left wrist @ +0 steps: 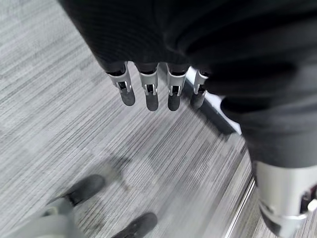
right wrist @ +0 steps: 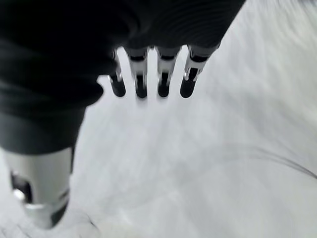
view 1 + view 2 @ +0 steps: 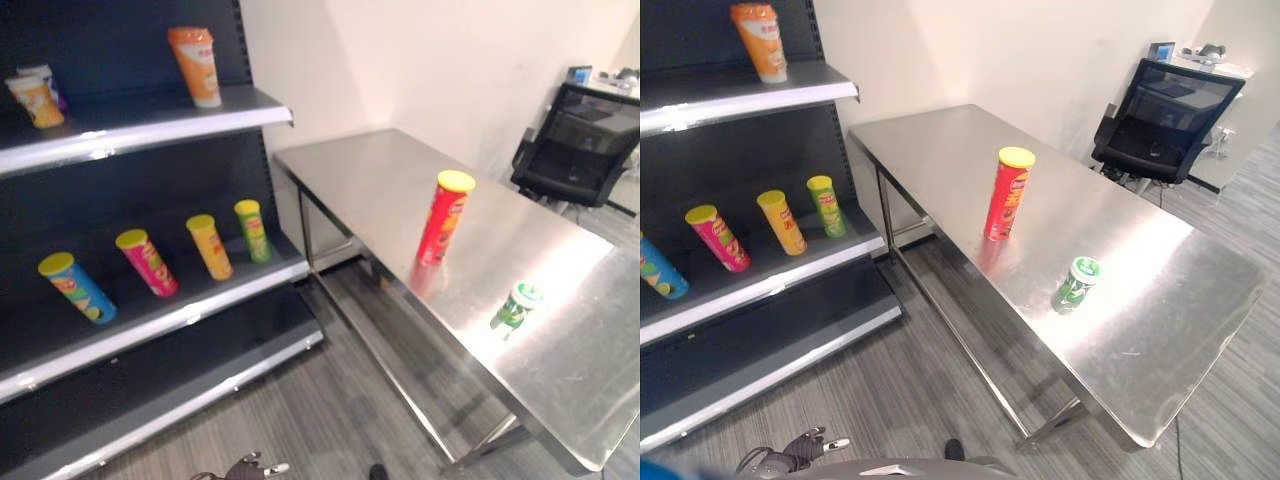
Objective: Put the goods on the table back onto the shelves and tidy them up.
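Table (image 3: 380, 180) holds red can (image 3: 443, 218)

This looks like a shop mock-up inside an office. Dark shelves (image 3: 150, 120) carry snack cans (image 3: 148, 262), beside a steel table (image 3: 940, 150). A black office chair (image 3: 1165, 120) stands on grey carpet (image 3: 930, 400).

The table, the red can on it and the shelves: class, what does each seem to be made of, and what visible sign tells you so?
Table: likely stainless steel, brushed; it reflects the can and glares with light.
Red can: probably cardboard tube with glossy printed wrap and a yellow lid, seemingly plastic.
Shelves: apparently dark painted metal with shiny silver front edges.
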Controlling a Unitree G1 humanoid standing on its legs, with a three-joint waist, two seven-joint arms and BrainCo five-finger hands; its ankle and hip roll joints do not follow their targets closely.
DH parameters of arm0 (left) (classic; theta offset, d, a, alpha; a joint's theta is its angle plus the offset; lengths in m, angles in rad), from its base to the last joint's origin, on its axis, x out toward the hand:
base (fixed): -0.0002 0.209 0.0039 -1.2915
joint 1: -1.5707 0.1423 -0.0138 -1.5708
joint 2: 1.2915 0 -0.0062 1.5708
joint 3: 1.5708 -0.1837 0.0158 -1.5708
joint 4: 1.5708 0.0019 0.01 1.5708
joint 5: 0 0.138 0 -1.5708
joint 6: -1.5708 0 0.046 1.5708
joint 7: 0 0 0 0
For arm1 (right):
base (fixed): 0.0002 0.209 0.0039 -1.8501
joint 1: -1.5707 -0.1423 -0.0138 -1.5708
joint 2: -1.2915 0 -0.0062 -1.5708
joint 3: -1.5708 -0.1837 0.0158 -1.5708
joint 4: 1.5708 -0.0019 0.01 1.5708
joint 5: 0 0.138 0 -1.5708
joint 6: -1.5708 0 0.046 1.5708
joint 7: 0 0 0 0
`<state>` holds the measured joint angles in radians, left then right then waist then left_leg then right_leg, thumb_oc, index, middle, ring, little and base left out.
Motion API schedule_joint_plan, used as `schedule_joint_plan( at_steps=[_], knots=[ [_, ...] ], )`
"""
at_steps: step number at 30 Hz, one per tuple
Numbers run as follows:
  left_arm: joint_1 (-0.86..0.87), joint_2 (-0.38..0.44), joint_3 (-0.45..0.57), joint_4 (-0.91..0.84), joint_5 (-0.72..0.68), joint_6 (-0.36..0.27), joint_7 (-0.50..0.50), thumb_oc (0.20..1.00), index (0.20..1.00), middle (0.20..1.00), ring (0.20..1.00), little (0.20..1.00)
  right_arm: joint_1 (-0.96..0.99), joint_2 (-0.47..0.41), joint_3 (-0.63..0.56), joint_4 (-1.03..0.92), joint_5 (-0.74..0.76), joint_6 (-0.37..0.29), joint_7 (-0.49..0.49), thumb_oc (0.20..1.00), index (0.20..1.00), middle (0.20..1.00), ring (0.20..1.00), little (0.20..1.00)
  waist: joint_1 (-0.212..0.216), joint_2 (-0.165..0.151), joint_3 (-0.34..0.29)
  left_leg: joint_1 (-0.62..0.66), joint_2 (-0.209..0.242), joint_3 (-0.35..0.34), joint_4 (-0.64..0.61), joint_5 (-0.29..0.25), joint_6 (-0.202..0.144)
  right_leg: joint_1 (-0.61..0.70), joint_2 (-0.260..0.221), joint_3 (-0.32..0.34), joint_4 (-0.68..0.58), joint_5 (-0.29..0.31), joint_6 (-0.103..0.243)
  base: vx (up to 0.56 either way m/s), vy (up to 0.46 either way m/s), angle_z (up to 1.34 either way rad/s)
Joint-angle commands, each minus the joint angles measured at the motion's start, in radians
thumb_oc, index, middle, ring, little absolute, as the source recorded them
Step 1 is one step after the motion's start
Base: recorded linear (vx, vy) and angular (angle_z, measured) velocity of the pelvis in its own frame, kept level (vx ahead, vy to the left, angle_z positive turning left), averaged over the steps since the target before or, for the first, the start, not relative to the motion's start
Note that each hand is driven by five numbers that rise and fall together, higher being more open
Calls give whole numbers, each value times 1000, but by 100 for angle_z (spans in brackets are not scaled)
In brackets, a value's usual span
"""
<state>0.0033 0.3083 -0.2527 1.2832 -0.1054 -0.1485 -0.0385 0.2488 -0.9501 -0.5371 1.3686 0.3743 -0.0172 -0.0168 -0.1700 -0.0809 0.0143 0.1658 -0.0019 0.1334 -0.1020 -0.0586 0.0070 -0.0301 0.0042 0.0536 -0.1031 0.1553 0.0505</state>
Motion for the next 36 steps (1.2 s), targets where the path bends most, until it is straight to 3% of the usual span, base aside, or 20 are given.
schedule_joint_plan(
  at_steps=[1,3,6,11,14,18,23,26,29,36],
  knots=[
    [-22,-53,29,-5,29,-28,40,1000,1000,1000,1000,1000,36,53,-3,-470,-58,-176,-169,1000,1000,1000,1000,1000,1,32,32,-43,21,103,15,-10,-60,41,-25,62,69,-176,90,40,1,-19],
    [-12,-59,36,-14,37,-25,39,1000,1000,1000,1000,1000,32,9,-34,-661,-151,-187,-204,1000,1000,1000,1000,1000,3,40,30,-40,24,104,15,-12,-60,42,-24,65,70,-179,88,32,-13,-39],
    [-13,-61,34,-24,38,-19,35,1000,1000,1000,1000,1000,-17,-28,-29,-811,-173,-212,-206,1000,1000,1000,1000,1000,11,45,29,-38,26,99,15,-10,-61,45,-23,62,74,-185,82,7,-15,-6],
    [1,-57,27,-58,38,-18,17,1000,1000,1000,1000,1000,-94,-90,92,-1082,-199,-250,-78,1000,1000,1000,1000,1000,37,45,32,-38,29,91,15,0,-66,56,-25,42,78,-192,75,-3,-22,24],
    [12,-57,27,-56,35,-18,11,1000,1000,1000,1000,1000,-102,-82,126,-1141,-160,-259,-28,1000,1000,1000,1000,1000,44,43,32,-39,31,84,15,3,-68,62,-27,33,78,-195,72,5,-22,14],
    [32,-59,24,-50,43,-17,-4,1000,1000,1000,1000,1000,-127,-102,242,-1188,-146,-243,66,1000,1000,1000,1000,1000,64,40,34,-36,34,75,15,8,-72,72,-29,14,80,-199,68,5,-27,13],
    [41,-62,7,-38,42,-16,-10,1000,1000,1000,1000,1000,-202,-111,402,-1111,-165,-234,103,1000,1000,1000,1000,1000,86,37,36,-32,35,63,15,11,-76,85,-31,-4,79,-204,63,16,-21,11],
    [40,-63,2,-47,37,-16,-10,1000,1000,1000,1000,1000,-234,-108,475,-1082,-215,-225,104,1000,1000,1000,1000,1000,98,36,41,-33,35,53,15,15,-78,90,-33,-14,80,-207,62,11,-28,6],
    [43,-63,4,-57,40,-13,-7,1000,1000,1000,1000,1000,-256,-132,535,-1080,-359,-210,91,1000,1000,1000,1000,1000,105,36,46,-33,36,46,15,17,-78,93,-34,-22,81,-212,61,9,-25,18],
    [38,-65,-1,-52,41,-12,5,1000,1000,1000,1000,1000,-302,-108,598,-1031,-416,-205,53,1000,1000,1000,1000,1000,117,38,51,-34,37,27,15,22,-80,103,-39,-41,79,-216,56,12,-21,10]
  ],
)
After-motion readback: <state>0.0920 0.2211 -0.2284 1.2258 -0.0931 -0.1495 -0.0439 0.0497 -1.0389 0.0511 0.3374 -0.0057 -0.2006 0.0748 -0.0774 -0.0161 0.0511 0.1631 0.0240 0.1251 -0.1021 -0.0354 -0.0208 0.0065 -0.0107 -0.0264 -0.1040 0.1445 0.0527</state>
